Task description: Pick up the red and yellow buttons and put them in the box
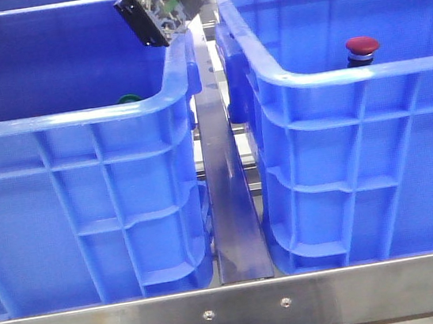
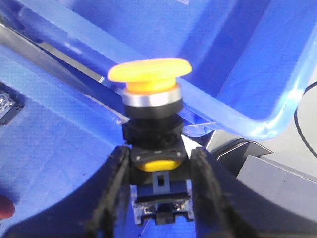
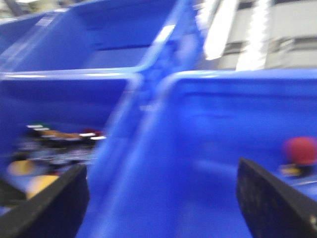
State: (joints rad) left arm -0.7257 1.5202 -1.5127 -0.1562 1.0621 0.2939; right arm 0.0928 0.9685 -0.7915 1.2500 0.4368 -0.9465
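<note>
My left gripper (image 2: 157, 166) is shut on the dark body of the yellow button (image 2: 151, 74), which has an orange-yellow domed cap on a silver collar. In the front view the left gripper (image 1: 158, 11) hangs high over the left crate's inner rim, beside the gap between the crates. The red button (image 1: 361, 48) stands upright inside the right blue box (image 1: 333, 76). It also shows, blurred, in the right wrist view (image 3: 299, 151). My right gripper (image 3: 163, 198) is open and empty above the right box's floor. It does not show in the front view.
The left blue crate (image 1: 75, 118) holds a green-capped button (image 1: 128, 98) and several other parts (image 3: 54, 144). A metal rail (image 1: 230, 208) runs between the crates. A steel table edge (image 1: 237, 315) lies in front.
</note>
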